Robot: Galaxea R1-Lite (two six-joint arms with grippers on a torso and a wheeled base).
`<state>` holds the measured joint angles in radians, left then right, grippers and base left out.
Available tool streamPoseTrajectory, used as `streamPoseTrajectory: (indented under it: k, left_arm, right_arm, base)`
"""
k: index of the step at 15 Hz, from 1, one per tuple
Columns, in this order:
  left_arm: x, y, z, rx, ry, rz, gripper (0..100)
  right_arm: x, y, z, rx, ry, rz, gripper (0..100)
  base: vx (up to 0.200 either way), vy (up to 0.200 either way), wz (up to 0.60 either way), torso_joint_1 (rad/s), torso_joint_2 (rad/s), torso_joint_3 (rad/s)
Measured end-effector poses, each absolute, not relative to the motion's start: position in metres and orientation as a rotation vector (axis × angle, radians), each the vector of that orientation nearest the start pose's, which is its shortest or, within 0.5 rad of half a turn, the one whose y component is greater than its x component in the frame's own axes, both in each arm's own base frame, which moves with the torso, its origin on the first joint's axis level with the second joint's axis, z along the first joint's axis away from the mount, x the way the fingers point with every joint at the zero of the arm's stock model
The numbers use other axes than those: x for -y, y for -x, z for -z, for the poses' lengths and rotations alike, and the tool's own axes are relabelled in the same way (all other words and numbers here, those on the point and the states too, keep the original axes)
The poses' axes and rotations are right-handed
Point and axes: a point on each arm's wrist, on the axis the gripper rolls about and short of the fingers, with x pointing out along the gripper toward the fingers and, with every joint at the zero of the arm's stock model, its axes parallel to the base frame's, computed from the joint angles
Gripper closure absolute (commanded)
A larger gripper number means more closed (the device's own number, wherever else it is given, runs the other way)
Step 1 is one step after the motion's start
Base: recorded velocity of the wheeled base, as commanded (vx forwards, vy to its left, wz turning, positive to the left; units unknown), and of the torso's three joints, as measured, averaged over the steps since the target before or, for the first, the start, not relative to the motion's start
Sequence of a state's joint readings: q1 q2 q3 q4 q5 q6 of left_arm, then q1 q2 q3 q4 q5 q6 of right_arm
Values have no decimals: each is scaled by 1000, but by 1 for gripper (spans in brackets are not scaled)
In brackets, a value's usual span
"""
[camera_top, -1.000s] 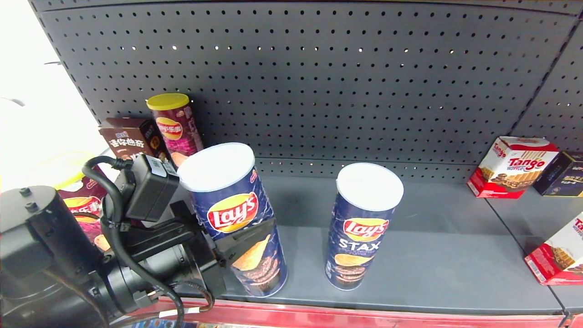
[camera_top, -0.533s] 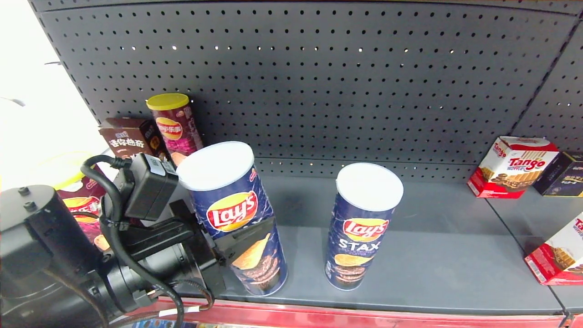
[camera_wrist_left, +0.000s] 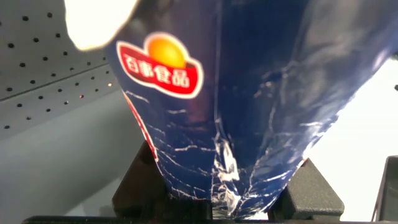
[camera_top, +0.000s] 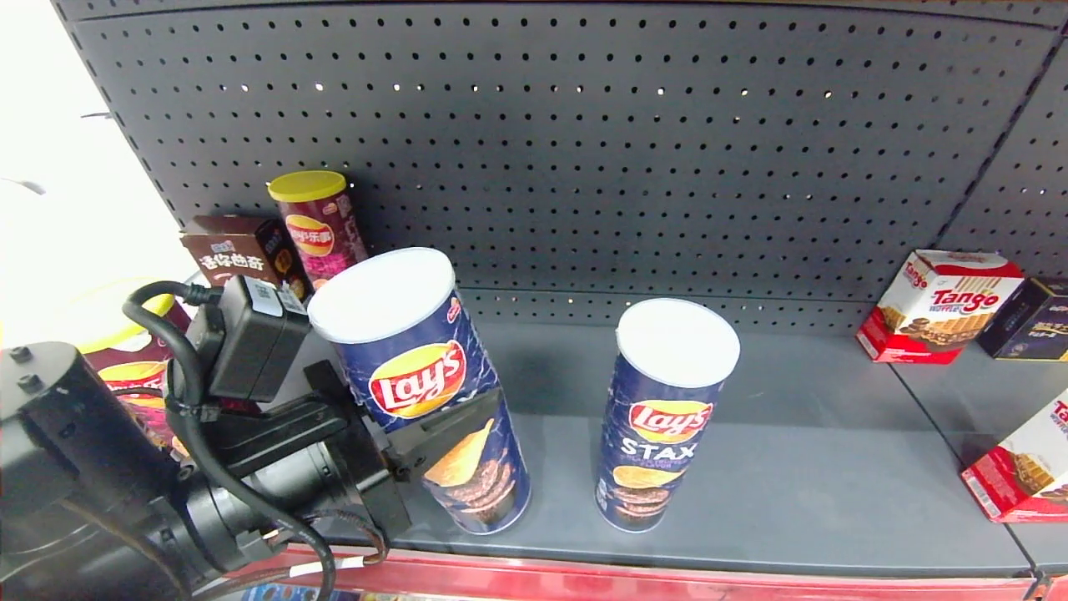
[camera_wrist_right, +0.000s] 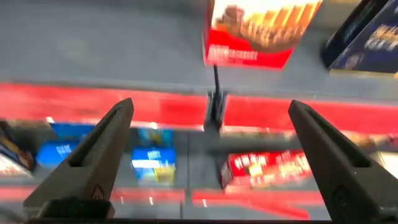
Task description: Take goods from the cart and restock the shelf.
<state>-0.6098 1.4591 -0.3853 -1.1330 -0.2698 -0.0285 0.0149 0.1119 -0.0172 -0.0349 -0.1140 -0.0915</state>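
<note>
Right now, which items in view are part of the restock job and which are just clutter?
Job: blue chip can in left claw; shelf; second blue can, already shelved.
Lying about: maroon can, brown box, red wafer boxes.

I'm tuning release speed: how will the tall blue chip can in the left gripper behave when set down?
Probably tip-prone: the blue chip can is tall, narrow and tilted in the left gripper. Its round wall suggests rolling if toppled. The glossy wrap may slip.

tilted can (camera_top: pixel 417 380) L of upright can (camera_top: pixel 663 417) on shelf (camera_top: pixel 793 484), wafer box (camera_top: pixel 939 305) far R, small can (camera_top: pixel 321 225) back-L
</note>
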Motion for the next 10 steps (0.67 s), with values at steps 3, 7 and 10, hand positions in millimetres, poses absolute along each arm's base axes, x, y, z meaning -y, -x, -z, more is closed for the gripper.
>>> streamPoseTrajectory:
  k: [3, 7, 10]
  left_arm:
    - [128, -174, -184, 36, 40, 886, 100]
    - [128, -174, -184, 33, 45, 888, 100]
    - [128, -174, -184, 32, 46, 887, 100]
  right_arm:
    - [-2, 21, -84, 32, 104, -111, 0]
    - [-1, 23, -82, 51, 54, -27, 0]
    - [2, 23, -78, 19, -44, 95, 0]
  base:
    - [0, 0, 0, 0, 0, 0]
    - [0, 0, 0, 0, 0, 0]
    - [0, 0, 0, 0, 0, 0]
